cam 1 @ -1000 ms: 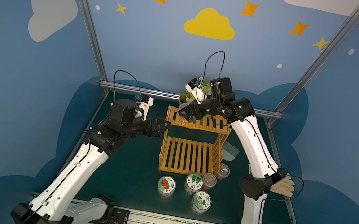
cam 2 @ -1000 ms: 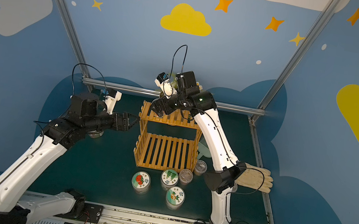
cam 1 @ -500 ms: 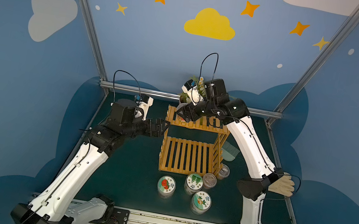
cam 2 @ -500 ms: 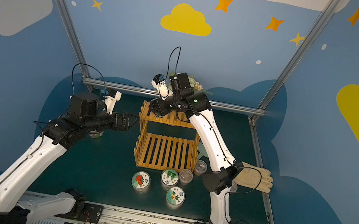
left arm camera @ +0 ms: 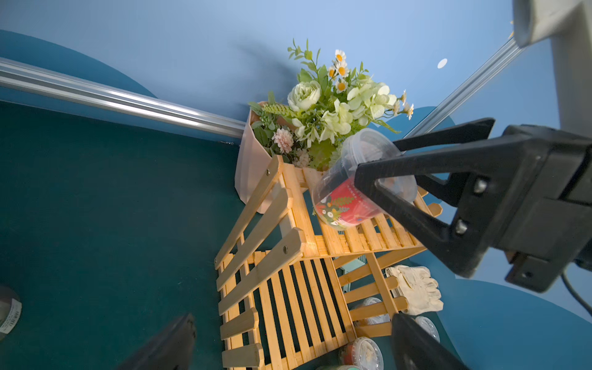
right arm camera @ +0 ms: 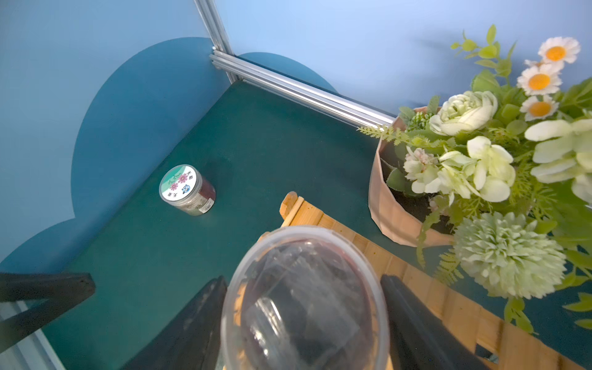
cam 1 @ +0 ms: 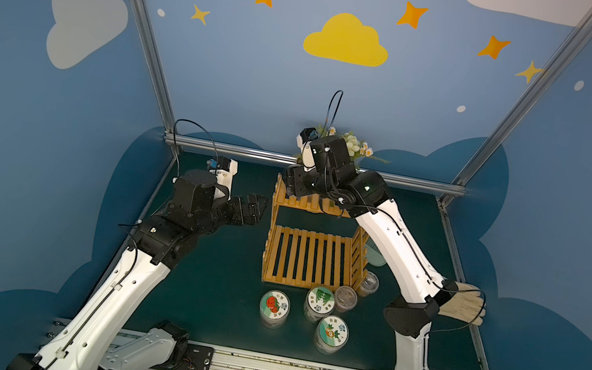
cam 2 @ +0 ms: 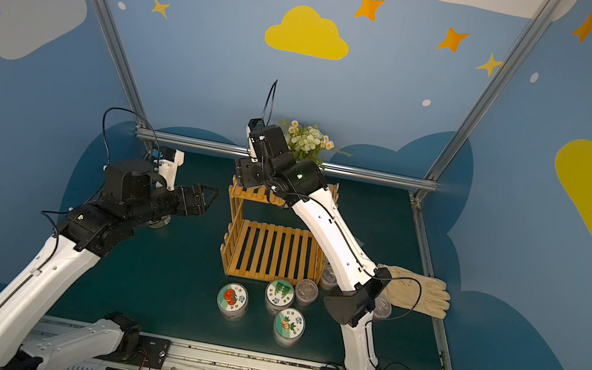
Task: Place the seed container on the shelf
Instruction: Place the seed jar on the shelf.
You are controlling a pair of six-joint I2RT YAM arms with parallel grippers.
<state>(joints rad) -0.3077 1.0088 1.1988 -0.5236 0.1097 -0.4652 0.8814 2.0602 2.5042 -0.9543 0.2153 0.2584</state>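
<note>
I see the right fingers (left arm camera: 432,160) pinching the seed container (left arm camera: 339,205), which tilts over the top tier of the shelf (left arm camera: 355,240), at its left end near the flower pot (left arm camera: 253,166). The left fingers (cam 1: 257,202) hover spread, just off the shelf's left side.

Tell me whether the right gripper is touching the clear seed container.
Touching. In the right wrist view the right gripper has its fingers flush against both sides of the seed container, no gap.
</note>
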